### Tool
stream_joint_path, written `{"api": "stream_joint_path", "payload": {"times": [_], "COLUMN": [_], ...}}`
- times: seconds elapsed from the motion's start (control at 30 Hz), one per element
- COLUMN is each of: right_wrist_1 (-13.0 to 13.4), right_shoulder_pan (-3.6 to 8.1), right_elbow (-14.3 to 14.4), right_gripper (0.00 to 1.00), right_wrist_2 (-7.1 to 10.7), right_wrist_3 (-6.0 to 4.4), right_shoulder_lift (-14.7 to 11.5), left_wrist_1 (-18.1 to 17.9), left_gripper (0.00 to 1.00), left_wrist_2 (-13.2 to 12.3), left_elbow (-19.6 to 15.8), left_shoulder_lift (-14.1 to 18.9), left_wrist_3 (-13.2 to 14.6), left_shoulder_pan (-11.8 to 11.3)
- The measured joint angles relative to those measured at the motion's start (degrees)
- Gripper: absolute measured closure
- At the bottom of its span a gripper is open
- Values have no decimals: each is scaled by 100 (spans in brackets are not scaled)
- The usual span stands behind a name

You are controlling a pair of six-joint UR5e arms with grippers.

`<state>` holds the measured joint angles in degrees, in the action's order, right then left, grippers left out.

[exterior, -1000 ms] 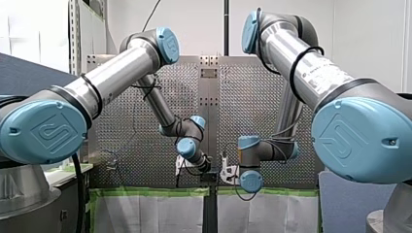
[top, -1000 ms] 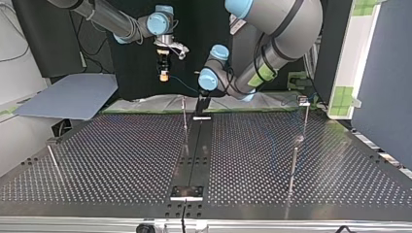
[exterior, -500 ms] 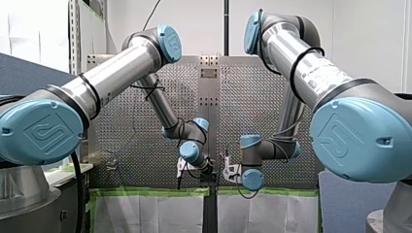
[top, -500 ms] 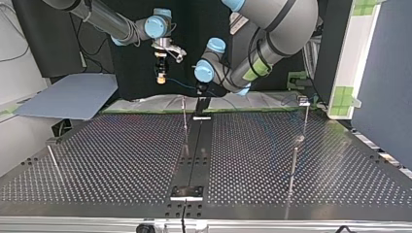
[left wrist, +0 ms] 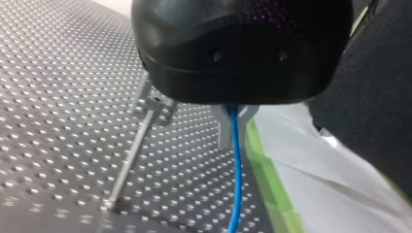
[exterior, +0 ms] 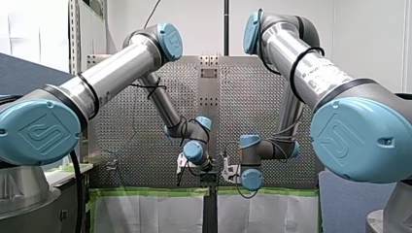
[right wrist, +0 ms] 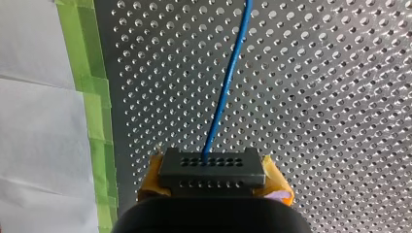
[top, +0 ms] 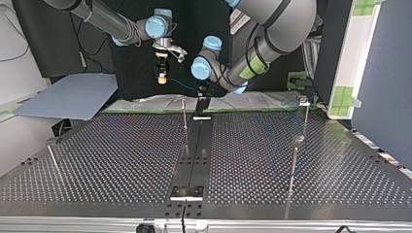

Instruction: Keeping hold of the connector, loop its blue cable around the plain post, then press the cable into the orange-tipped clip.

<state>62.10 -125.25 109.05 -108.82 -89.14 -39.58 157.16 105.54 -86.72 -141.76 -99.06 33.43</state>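
In the right wrist view my right gripper is shut on a black connector, held between its yellow pads. The blue cable leaves the connector and runs ahead over the perforated table. In the top view this gripper hangs above the table's far edge. My left gripper has metal fingers shut on the blue cable, which hangs down from them. It points down near a thin post. That post, with a metal head, stands beside the left gripper.
A black rail runs down the middle of the perforated table. More posts stand at the top view's right, far right and left. Green tape and white sheet edge the table.
My left arm's wrist has swung a little toward the top view's left, with its gripper staying near the thin post. My right gripper has barely shifted. Both grips are unchanged.
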Motion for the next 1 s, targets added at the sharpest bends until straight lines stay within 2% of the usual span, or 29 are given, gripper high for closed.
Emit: {"api": "stream_joint_path", "payload": {"times": [0.2, 0.3, 0.47, 0.67, 1.0], "right_wrist_1": [-8, -18, -29, -47, -129], "right_shoulder_pan": [3, 6, 22, 36, 50], "right_elbow": [-10, -16, -18, -51, -133], "right_gripper": [100, 100, 100, 100, 100], "right_wrist_2": [0, 1, 1, 8, 26], "right_wrist_3": [12, 10, -5, -11, 11], "right_shoulder_lift": [0, -1, -2, -2, -1], "left_wrist_1": [-1, 22, -7, -233, -298], "left_gripper": [100, 100, 100, 100, 100], "left_wrist_2": [360, 438, 467, 460, 331], "left_elbow": [-1, -1, -3, -5, -5], "left_shoulder_lift": [153, 168, 169, 166, 139], "left_wrist_3": [2, -11, -41, -62, -223], "left_shoulder_pan": [117, 166, 218, 256, 266]}}
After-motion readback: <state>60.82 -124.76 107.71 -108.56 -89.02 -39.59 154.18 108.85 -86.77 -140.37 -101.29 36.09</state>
